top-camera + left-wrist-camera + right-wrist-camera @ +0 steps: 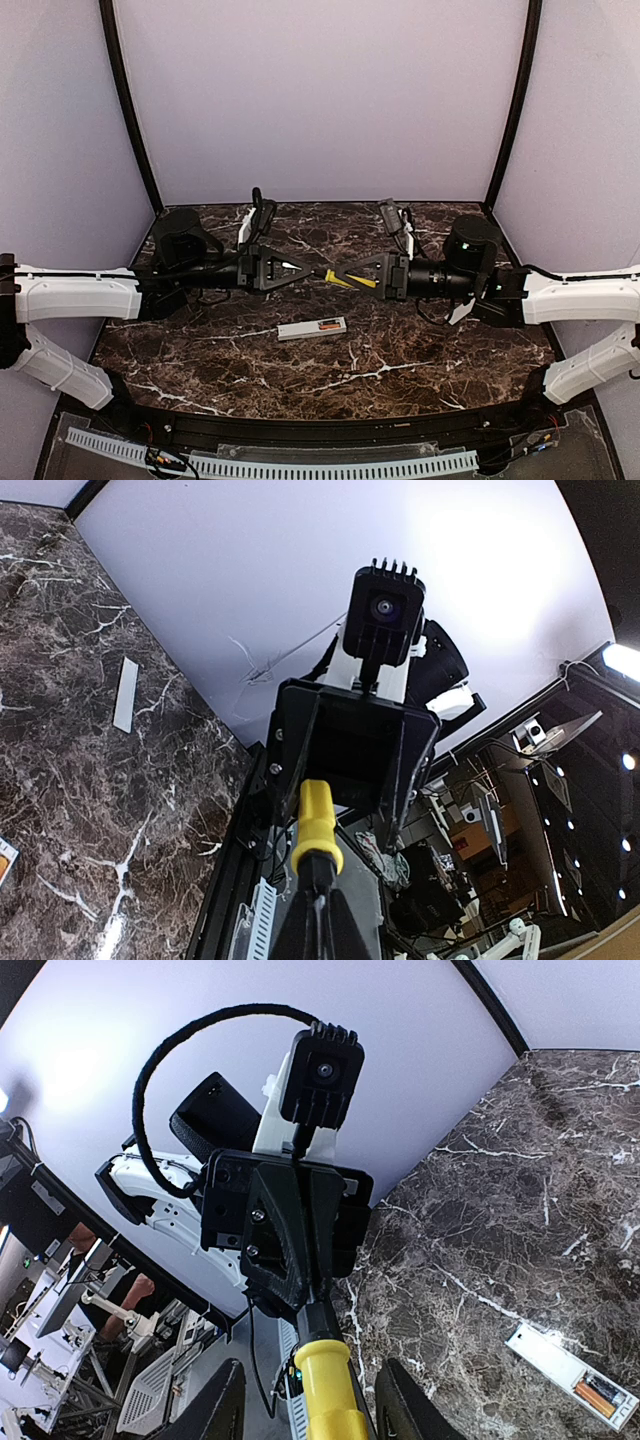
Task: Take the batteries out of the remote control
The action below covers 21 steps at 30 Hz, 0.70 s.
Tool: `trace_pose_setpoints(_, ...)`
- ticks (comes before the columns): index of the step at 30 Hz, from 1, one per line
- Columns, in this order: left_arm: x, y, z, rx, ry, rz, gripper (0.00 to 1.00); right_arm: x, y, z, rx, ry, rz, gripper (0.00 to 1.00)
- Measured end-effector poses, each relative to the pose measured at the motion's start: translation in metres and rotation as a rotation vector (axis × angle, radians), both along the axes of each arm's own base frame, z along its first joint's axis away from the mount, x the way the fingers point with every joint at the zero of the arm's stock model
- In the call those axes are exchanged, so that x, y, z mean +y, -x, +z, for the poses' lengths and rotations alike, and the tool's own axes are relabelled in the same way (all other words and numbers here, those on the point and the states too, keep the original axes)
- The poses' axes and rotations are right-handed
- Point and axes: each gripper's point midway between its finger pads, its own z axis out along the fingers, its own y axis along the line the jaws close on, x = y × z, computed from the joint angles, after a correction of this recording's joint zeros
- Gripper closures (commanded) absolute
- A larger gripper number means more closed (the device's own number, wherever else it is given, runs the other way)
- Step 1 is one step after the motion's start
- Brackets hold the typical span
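Note:
The remote control [305,330] lies back up on the marble table, below both grippers, with orange-red batteries [328,324] in its open bay. It also shows in the right wrist view [560,1358], with the batteries [598,1393] at its near end. My left gripper [318,270] is shut on the dark tip of a yellow-handled screwdriver [345,278], held in the air. My right gripper [362,276] faces it. Its fingers [215,1405] stand part open on both sides of the yellow handle [328,1390] without touching it. In the left wrist view the left gripper [315,885] pinches the dark shaft below the yellow handle [317,825].
A short plain white cover strip [125,693] lies on the marble toward the right wall. White walls close the table [200,370] on three sides. A black rail and a white slotted cable duct [300,465] run along the near edge.

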Motion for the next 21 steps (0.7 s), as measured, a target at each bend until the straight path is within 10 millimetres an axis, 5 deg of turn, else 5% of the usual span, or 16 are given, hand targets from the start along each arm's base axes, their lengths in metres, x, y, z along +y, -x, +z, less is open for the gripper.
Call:
trace_pose_setpoints(8, -0.001, -0.004, 0.011, -0.001, 0.047, 0.018, 1.0, 0.001, 0.002, 0.0, -0.004, 0.001, 0.013, 0.46)
trace_pose_setpoints(21, -0.002, -0.007, 0.012, 0.013, 0.066, 0.026, 1.0, 0.001, 0.004, 0.0, -0.01, 0.0, 0.016, 0.53)
